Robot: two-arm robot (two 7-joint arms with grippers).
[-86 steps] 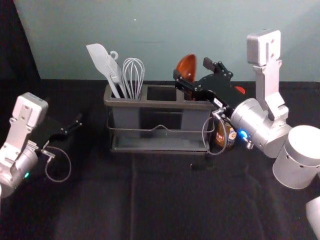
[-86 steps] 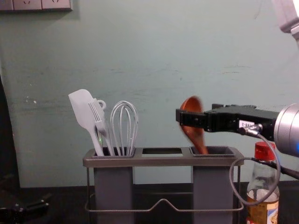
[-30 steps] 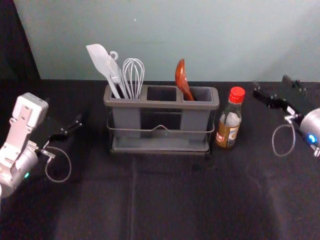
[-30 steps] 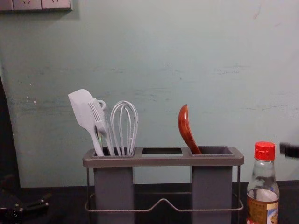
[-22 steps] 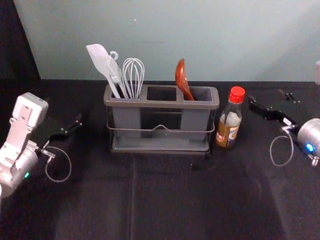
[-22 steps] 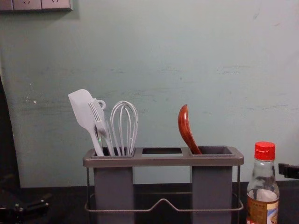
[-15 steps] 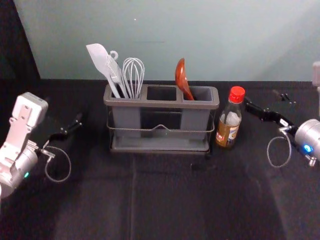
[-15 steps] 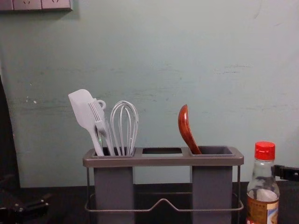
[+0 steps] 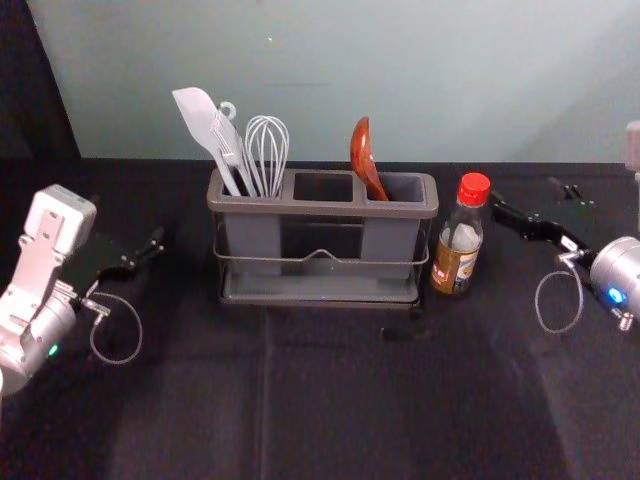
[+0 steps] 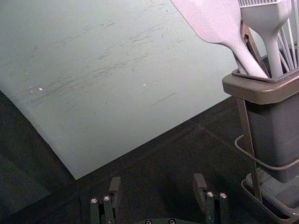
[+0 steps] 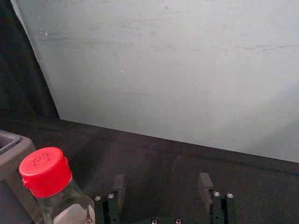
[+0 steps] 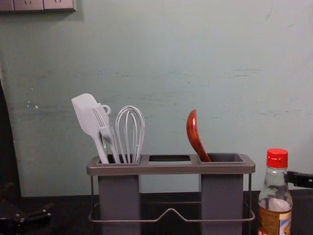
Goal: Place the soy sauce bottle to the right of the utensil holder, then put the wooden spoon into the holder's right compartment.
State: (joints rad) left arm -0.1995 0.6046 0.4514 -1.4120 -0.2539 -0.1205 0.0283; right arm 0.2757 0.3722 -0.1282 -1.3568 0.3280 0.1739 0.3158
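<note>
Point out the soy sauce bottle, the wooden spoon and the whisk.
Soy sauce bottle [image 9: 457, 270]: head view, on its label.
Wooden spoon [image 12: 194, 134]: chest view, on the part rising above the holder.
Whisk [image 9: 265, 130]: head view, on its wire loops.

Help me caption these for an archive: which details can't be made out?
- Wooden spoon's lower end: chest view, hidden by the right compartment's wall.
- Whisk's lower end: chest view, hidden by the left compartment's wall.
- Soy sauce bottle's base: chest view, cut off by the bottom edge.
- Label's wording: head view, too small.
- Right pincer: chest view, partly cut off by the right edge.
</note>
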